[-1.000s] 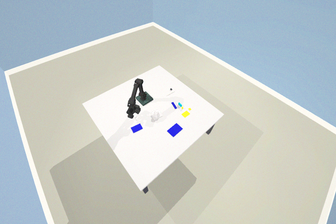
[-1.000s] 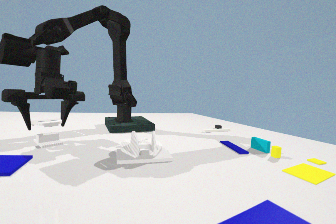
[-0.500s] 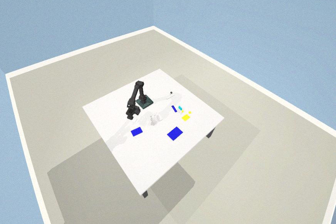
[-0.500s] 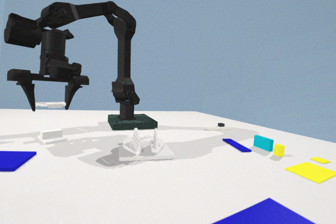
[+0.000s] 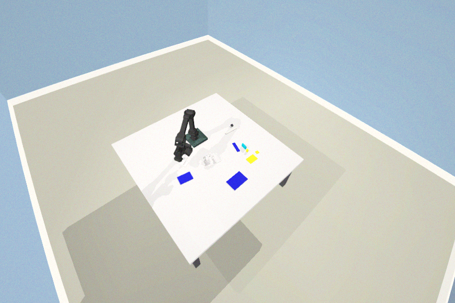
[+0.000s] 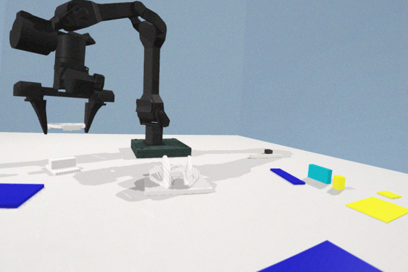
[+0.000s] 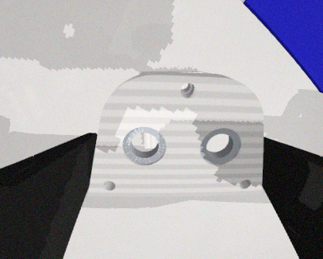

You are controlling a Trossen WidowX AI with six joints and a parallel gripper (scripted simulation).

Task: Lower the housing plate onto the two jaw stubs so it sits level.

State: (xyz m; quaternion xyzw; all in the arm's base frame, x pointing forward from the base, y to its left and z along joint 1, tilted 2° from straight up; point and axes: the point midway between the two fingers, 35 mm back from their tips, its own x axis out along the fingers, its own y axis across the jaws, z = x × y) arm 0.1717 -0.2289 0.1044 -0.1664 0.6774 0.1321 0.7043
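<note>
The white housing plate has two large ringed holes and three small ones. My gripper is shut on its two side edges, and holds it about level, high above the table. The white base stands on the table to the right of my gripper in the exterior view. Its two ribbed white jaws stand upright side by side. The base and jaws are not in the wrist view. Whether the stubs line up with the holes cannot be told.
A white stand is below the gripper. A blue plate lies at the left, a larger blue plate in front. A blue bar, a cyan block and yellow pieces are at the right.
</note>
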